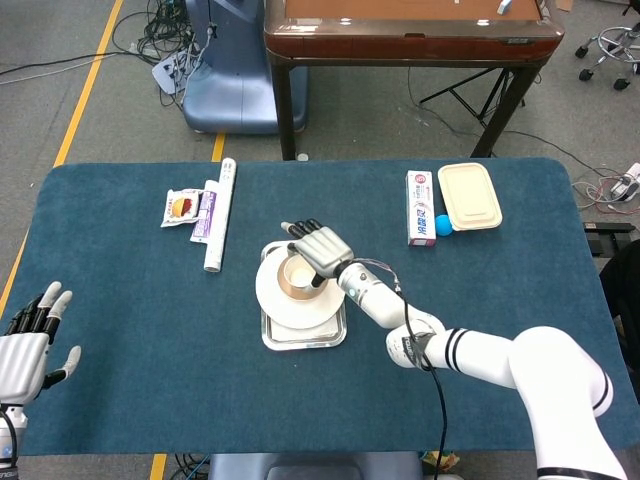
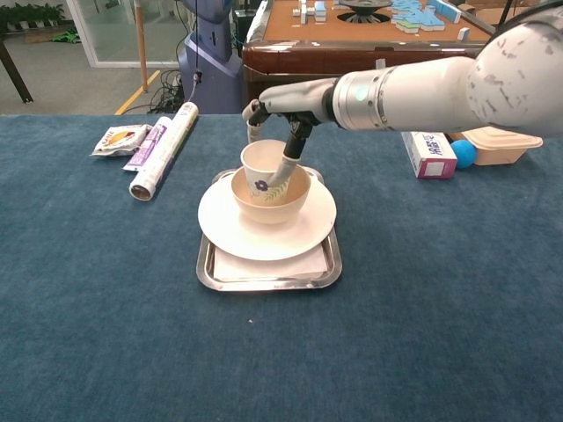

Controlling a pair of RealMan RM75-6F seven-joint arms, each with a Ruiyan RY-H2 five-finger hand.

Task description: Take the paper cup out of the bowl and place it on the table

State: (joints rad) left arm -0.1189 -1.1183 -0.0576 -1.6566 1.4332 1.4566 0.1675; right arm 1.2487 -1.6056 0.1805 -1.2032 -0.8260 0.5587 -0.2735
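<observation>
White paper cup with a small purple flower print is sitting partly in the bowl, tilted a little, and I am pinching its rim with my right hand, one finger reaching down outside the cup while the others are arching over the far lip. My left hand is waiting with fingers spread at the table's near edge. I am judging the grip as thin: the cup could slip, crumple, or snag the bowl and drag it across the plate and metal tray beneath.
</observation>
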